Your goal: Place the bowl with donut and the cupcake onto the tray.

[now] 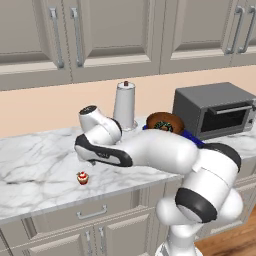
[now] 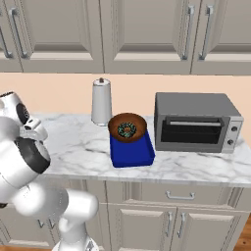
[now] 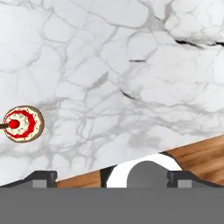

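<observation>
Cupcake: 1, upright on the marble counter near its front edge, left of the arm, apart from all else; seen from above at the hand view's left edge. Gripper: 2 fingertips spread wide, released, holding nothing, above bare counter. Towel roll: upright at the wall. Bowl: with donut inside, resting on the tray. Toaster oven: just right of tray.

A rendered kitchen: marble counter, grey cabinets, toaster oven, paper towel roll
</observation>
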